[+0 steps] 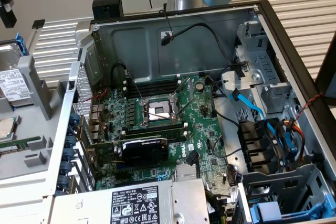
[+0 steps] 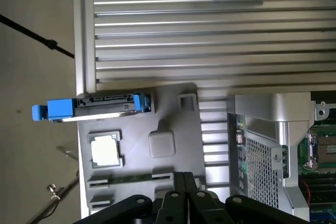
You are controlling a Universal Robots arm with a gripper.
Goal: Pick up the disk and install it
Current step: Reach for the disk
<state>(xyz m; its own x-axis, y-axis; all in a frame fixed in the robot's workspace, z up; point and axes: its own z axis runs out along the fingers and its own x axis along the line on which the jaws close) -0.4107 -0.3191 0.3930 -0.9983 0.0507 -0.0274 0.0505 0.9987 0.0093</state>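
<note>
The disk [image 2: 102, 106] is standing on edge in a slot at one end of the tray [image 2: 165, 111], just beside the chip [image 2: 105, 150]. It is probably stiff, weighty and shock-sensitive, and the blue rails [image 2: 60, 109] are offering the hold. The gripper [image 2: 185, 179], fingers pressed together and empty, is hovering above the tray. The exterior view is showing the label [image 1: 10, 85]; the wrist view is showing the connector edge [image 2: 107, 98].

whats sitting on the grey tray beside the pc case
On the grey tray: the disk on edge in its slot, a processor chip and a memory stick. One end of the tray is hidden behind the gripper.
</note>
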